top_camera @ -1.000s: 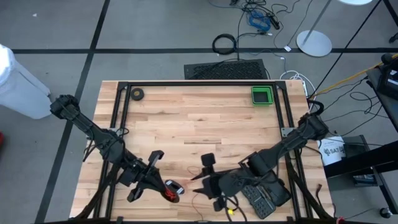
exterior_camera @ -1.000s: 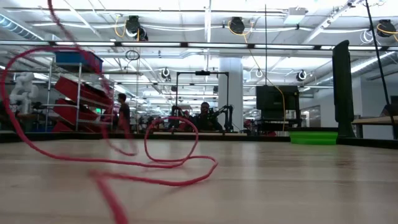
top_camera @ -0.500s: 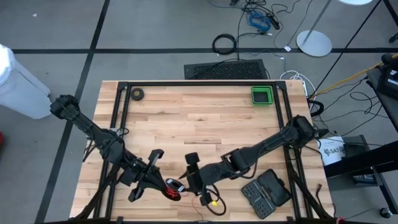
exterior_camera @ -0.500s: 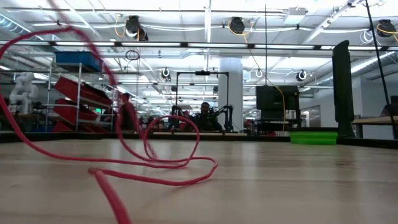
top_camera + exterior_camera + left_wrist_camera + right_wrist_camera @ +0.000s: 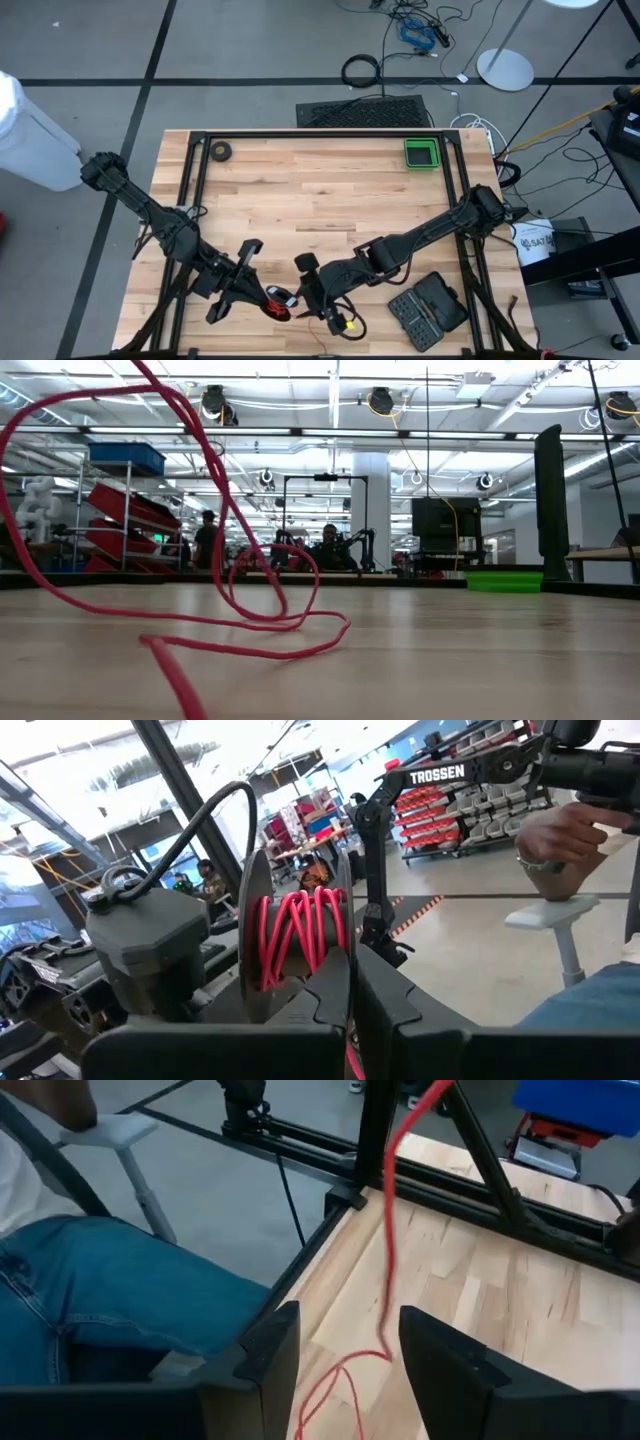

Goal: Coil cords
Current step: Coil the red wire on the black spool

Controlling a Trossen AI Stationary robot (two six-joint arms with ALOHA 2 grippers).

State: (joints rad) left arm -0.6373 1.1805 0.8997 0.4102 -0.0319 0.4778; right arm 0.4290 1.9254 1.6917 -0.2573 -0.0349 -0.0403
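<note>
The cords are thin red wire wound on a small black spool (image 5: 278,304) with pale labels on its end, near the table's front edge, left of the middle. My left gripper (image 5: 265,297) is shut on the spool, whose red windings (image 5: 300,935) show just past its fingertips. A loose red strand (image 5: 388,1250) rises from slack loops (image 5: 270,625) lying on the table. That strand passes between the open fingers of my right gripper (image 5: 306,280), which stands just right of the spool; I cannot tell whether they touch it. My left gripper holds the wound spool at its lower edge (image 5: 322,982), pinched between the two shut fingers, which come at it about level. The fingers themselves hide the exact place of contact. The spool stands on edge beyond the fingertips, and a red strand (image 5: 350,1055) hangs down from it.
A green tray (image 5: 421,153) and a small dark tape roll (image 5: 220,151) sit at the far edge. A black case (image 5: 428,308) lies at the near right and a yellow piece is on my right arm's cable. A seated person (image 5: 100,1300) is close to the table's near side.
My right gripper has swung toward the table's left edge and down, tipping forward, and now stands beside the spool; it is still moving slowly. The loose red strand has been drawn up into a taller arch while its loops stay on the table.
</note>
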